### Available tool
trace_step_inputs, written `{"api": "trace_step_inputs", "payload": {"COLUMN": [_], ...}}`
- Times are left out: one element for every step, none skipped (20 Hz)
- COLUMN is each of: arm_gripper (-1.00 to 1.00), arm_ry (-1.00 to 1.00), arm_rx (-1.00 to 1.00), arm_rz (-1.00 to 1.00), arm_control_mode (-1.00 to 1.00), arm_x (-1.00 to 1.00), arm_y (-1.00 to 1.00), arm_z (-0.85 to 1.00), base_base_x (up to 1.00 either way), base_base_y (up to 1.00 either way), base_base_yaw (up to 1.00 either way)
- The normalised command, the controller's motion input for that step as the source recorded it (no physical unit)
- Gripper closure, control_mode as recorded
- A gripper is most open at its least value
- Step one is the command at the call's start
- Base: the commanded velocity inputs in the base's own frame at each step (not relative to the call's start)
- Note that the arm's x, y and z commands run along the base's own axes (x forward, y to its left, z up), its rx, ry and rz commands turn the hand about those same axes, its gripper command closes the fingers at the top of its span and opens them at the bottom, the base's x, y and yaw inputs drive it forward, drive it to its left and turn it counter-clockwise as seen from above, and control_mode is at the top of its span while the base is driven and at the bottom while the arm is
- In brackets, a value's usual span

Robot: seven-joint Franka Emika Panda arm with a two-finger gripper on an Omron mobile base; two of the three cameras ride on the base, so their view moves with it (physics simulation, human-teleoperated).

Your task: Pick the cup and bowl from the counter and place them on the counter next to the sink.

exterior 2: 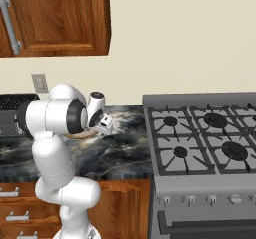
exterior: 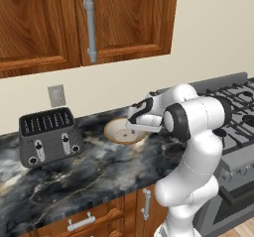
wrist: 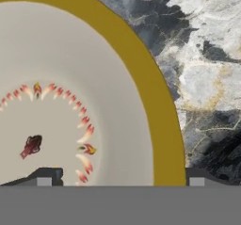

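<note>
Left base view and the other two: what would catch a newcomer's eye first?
The white arm folds over the black marble counter, its tool down at the bowl. In the hand view the bowl's tan rim runs between the tips, one over the cream inside, one over the counter. A dark toaster sits left, a grey gas stove right.

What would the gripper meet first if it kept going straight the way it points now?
Most likely the bowl: the gripper points down at it, one fingertip over the cream inside, the other outside the tan rim, over the counter. The gap left is unclear.
</note>
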Motion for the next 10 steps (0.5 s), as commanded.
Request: {"api": "trace_step_inputs", "payload": {"arm_gripper": [1.00, 1.00, 1.00, 1.00, 1.00, 1.00, 1.00, 1.00, 1.00, 1.00], "arm_ry": [0.00, 0.00, 0.00, 0.00, 0.00, 0.00, 0.00, 0.00, 0.00, 0.00], "arm_rx": [0.00, 0.00, 0.00, 0.00, 0.00, 0.00, 0.00, 0.00, 0.00, -0.01], "arm_rz": [0.00, 0.00, 0.00, 0.00, 0.00, 0.00, 0.00, 0.00, 0.00, 0.00], "arm_control_mode": [-1.00, -1.00, -1.00, -1.00, -1.00, -1.00, -1.00, -1.00, -1.00, -1.00], "arm_x": [0.00, 0.00, 0.00, 0.00, 0.00, 0.00, 0.00, 0.00, 0.00, 0.00], "arm_y": [0.00, 0.00, 0.00, 0.00, 0.00, 0.00, 0.00, 0.00, 0.00, 0.00], "arm_z": [0.00, 0.00, 0.00, 0.00, 0.00, 0.00, 0.00, 0.00, 0.00, 0.00], "base_base_x": [0.00, 0.00, 0.00, 0.00, 0.00, 0.00, 0.00, 0.00, 0.00, 0.00], "base_base_y": [0.00, 0.00, 0.00, 0.00, 0.00, 0.00, 0.00, 0.00, 0.00, 0.00], "base_base_yaw": [0.00, 0.00, 0.00, 0.00, 0.00, 0.00, 0.00, 0.00, 0.00, 0.00]}}
